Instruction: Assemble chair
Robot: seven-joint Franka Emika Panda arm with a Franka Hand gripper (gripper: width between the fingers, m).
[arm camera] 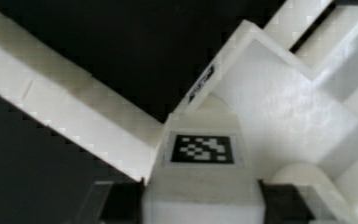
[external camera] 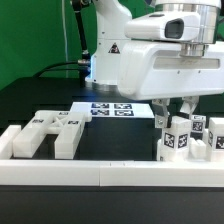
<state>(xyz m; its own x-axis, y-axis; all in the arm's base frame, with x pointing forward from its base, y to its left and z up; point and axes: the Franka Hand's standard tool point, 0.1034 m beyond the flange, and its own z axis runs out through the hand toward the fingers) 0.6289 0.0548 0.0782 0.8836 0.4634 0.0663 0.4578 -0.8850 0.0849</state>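
- Several chunky white chair pieces [external camera: 200, 135] stand clustered at the exterior view's right, just behind the front border rail [external camera: 110, 172]. Each shows a small black-and-white tag.
- One of them, the upright block [external camera: 175, 138] on the side of the cluster nearest the table's middle, sits directly under the gripper [external camera: 176, 112].
- Seen from the wrist view, the two dark fingers [arm camera: 108, 205] press against either side of that block, pinching it. Its square tag [arm camera: 202, 148] faces the camera between them.
- One larger flat chair piece [external camera: 55, 130] with two prongs lies on its own toward the exterior view's left, well apart from the cluster, tags facing up.
- Behind and between the two groups, the marker board [external camera: 112, 108] lies flat on the black table [external camera: 40, 100], near the arm's base.
- In the wrist view a long white rail [arm camera: 69, 100] runs slantwise beside the pinched block; I cannot tell whether they touch.
- Whether the pinched block is resting on the table or raised off it, I cannot tell from where I stand.
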